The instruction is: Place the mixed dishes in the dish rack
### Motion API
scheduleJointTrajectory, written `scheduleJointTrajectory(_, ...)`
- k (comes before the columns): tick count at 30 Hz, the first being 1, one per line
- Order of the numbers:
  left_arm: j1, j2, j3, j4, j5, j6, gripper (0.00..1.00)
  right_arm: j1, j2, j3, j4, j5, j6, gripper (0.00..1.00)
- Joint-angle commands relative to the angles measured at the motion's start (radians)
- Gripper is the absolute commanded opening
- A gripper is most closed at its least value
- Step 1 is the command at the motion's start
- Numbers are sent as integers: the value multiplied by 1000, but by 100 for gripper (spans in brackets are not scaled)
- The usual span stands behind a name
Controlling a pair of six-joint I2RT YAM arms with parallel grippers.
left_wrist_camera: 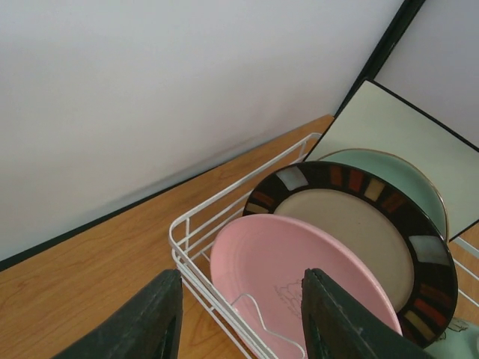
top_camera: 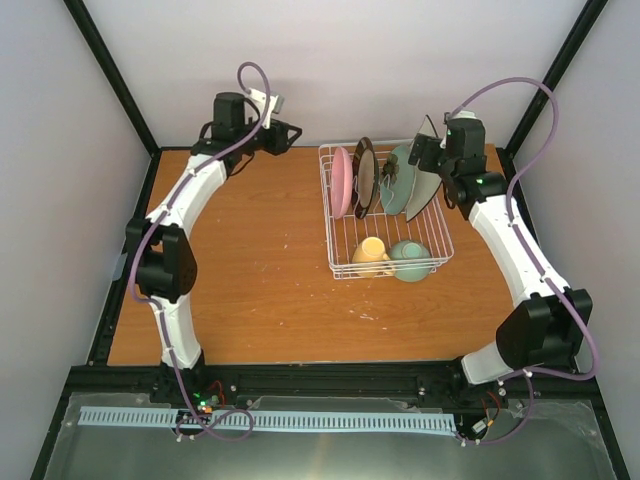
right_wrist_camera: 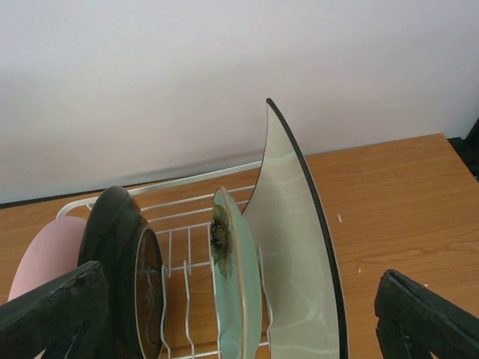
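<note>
White square plate [right_wrist_camera: 296,254] stands in the dish rack [top_camera: 326,200] near the counter's far right corner, just beside the mint-green round plate [right_wrist_camera: 228,277]. It looks like stiff glazed ceramic, probably slick and chippable, so pinch its top rim. Right gripper [right_wrist_camera: 239,280] is spread wide and left gripper [left_wrist_camera: 243,275] is part open, both holding nothing

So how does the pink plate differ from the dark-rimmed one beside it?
The pink plate is plain pink; the black-rimmed cream plate has a cream centre inside a dark band of coloured blocks. The pink plate stands at the end of the dish rack; the black-rimmed cream plate is next in. Both are round, standing on edge.
</note>
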State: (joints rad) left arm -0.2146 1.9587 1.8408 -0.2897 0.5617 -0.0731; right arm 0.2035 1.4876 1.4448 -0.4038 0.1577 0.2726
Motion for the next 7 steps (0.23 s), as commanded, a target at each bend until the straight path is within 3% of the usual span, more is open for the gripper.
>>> scheduleJointTrajectory(1,-14,-10,39,-21,-40,38,44,7,-18,27,23,-27,-30,96)
scheduleJointTrajectory(7,-20,-9,65,-22,-62,44,46,8,-59,2,18,37,-43,99)
